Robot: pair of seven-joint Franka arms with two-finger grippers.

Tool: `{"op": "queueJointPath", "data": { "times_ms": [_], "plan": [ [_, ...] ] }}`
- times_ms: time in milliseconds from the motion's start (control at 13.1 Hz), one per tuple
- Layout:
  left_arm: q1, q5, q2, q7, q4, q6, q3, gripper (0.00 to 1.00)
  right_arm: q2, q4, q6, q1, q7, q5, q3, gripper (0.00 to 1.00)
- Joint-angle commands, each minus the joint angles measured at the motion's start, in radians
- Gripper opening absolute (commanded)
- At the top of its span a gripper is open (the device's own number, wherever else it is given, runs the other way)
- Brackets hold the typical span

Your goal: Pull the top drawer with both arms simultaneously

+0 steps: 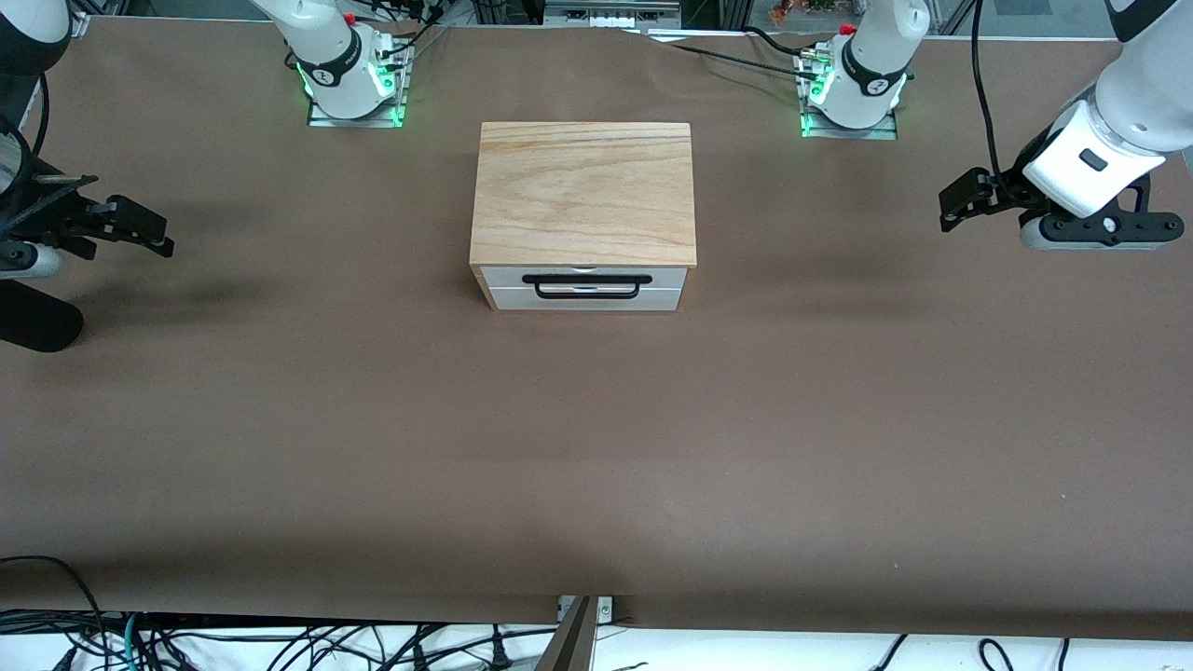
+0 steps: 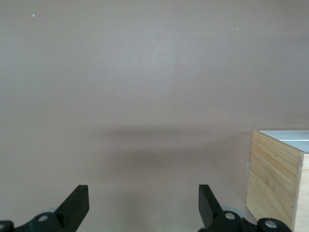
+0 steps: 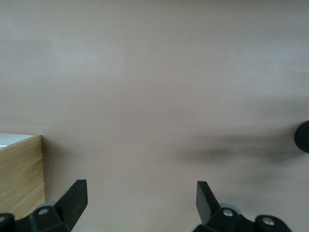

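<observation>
we see the top drawer [image 1: 585,287] shut flush in the wooden cabinet [image 1: 584,193] at mid-table. our left gripper [image 1: 965,200] and right gripper [image 1: 140,226] hang over bare table [image 1: 596,447] at its ends, fingers apart, well clear.

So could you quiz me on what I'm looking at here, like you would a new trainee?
1. True or false: the top drawer is shut.
2. What is the left tool over? A) the cabinet B) bare table C) the handle
3. Fill in: both the left tool and the right tool have their fingers ____.

Key: 1 true; 2 B; 3 open.
</observation>
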Motion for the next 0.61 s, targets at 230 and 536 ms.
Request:
{"op": "queueJointPath", "data": {
  "times_ms": [230, 536],
  "plan": [
    [-0.007, 0.01, -0.001, -0.011, -0.007, -0.006, 0.001, 1.0, 0.001, 0.014, -0.016, 0.005, 0.0, -0.002, 0.003, 1.0],
    [-0.007, 0.006, 0.013, -0.012, -0.009, -0.012, 0.001, 1.0, 0.003, 0.014, -0.019, 0.005, -0.002, 0.001, 0.003, 1.0]
  ]
}}
